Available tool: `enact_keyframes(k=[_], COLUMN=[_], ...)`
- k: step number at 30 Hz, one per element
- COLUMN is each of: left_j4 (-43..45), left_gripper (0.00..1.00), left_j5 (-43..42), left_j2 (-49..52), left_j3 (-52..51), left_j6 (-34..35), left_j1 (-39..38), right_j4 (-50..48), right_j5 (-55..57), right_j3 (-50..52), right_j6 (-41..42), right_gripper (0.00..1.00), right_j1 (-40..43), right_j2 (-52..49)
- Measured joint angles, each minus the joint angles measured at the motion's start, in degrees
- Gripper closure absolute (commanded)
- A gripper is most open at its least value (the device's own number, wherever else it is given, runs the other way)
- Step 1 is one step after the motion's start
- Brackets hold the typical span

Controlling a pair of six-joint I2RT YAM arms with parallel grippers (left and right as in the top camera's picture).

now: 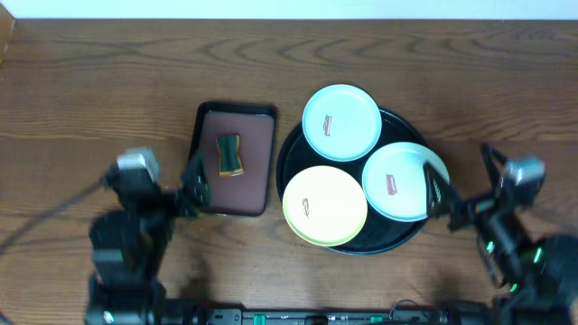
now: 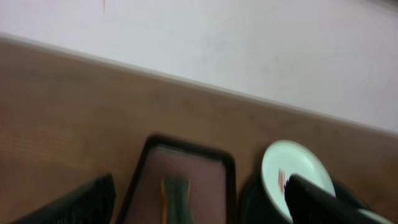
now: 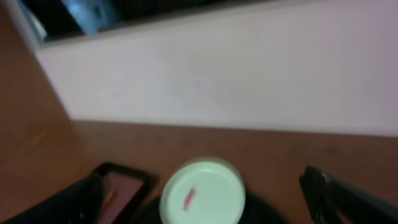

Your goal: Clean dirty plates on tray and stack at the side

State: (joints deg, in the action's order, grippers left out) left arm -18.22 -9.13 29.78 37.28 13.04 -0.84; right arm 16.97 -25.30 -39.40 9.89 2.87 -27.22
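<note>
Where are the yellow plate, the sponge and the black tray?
Yellow plate (image 1: 325,206), overhead view, its middle.
Sponge (image 1: 230,154), overhead view, its top face.
Black tray (image 1: 291,158), overhead view, bare left part.

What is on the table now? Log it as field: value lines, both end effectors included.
black tray: round, right of centre, holds all three plates
far mint plate: red smear, on tray
right mint plate: red smear, on tray
yellow plate: faint smear, near side of tray
brown tray: left of black tray, holds a sponge
left end effector: open, empty, beside brown tray
right end effector: open, empty, at right mint plate's rim; contact unclear
stacked at side: none yet
</note>
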Motion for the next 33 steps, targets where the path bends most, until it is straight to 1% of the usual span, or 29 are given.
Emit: enact_keyframes(k=[1, 3, 5, 6, 7, 9, 10, 13, 16, 21, 23, 25, 26, 29, 33], left_j4=[-3.41, -7.56, -11.15, -12.83, -13.42, -14.62, -15.41, -17.7, -18.03, -17.46, -17.31, -16.52, -15.76, -13.16, -11.37], left_gripper=[0.12, 0.12, 0.12, 0.12, 0.12, 0.12, 0.12, 0.13, 0.21, 0.26, 0.33, 0.37, 0.43, 0.51, 0.69], left_j5=[0.0, 0.0, -0.02, -0.04, -0.04, -0.92, -1.86, -4.39, -6.03, -7.15, -7.3, -7.28, -7.3, -6.49, -1.75], left_j2=[4.28, 12.17, 20.09, 25.38, 28.26, 32.48, 34.99, 40.28, 44.96, 52.85, 57.11, 61.02, 63.08, 68.46, 71.19], left_j3=[4.26, 10.49, 15.91, 18.29, 18.95, 19.3, 19.34, 19.39, 19.41, 19.45, 19.52, 19.54, 19.54, 19.54, 19.54], left_j6=[0.07, 0.11, 0.24, 0.22, 0.22, 0.39, 0.48, 0.52, 0.28, 0.02, 0.02, -0.15, -0.2, 0.2, 2.27], left_j1=[0.0, 0.0, 0.0, 0.0, 0.0, 0.0, 0.0, 0.0, -0.02, -0.04, -0.44, -1.33, -2.12, -5.11, -7.76], right_j4=[2.62, 8.02, 13.97, 16.24, 19.67, 22.1, 22.18, 22.21, 21.4, 20.52, 21.29, 22.84, 24.65, 27.98, 30.88], right_j5=[-0.87, -2.78, -4.33, -4.92, -5.03, -5.66, -6.56, -8.9, -11.69, -14.05, -14.4, -13.68, -12.57, -9.57, -4.42], right_j3=[-3.56, -10.34, -17.68, -22.01, -24.79, -28.55, -31.54, -33.55, -33.62, -33.62, -33.68, -33.75, -33.75, -33.75, -33.75], right_j6=[-0.02, 0.17, 0.92, 1.6, 1.86, 2.23, 2.38, 2.71, 2.73, 2.6, 1.84, 1.2, 0.74, -0.92, -3.89], right_gripper=[0.01, 0.01, 0.01, 0.01, 0.01, 0.01, 0.01, 0.01, 0.01, 0.01, 0.01, 0.01, 0.01, 0.01, 0.01], right_j1=[0.0, 0.0, -0.11, -0.15, -0.46, -1.01, -1.22, -1.29, -1.29, -1.95, -3.5, -5.64, -7.87, -11.8, -16.57], right_j2=[-4.17, -13.16, -23.45, -30.62, -34.69, -40.39, -45.31, -50.45, -53.88, -55.54, -55.54, -55.54, -55.54, -55.54, -55.54])
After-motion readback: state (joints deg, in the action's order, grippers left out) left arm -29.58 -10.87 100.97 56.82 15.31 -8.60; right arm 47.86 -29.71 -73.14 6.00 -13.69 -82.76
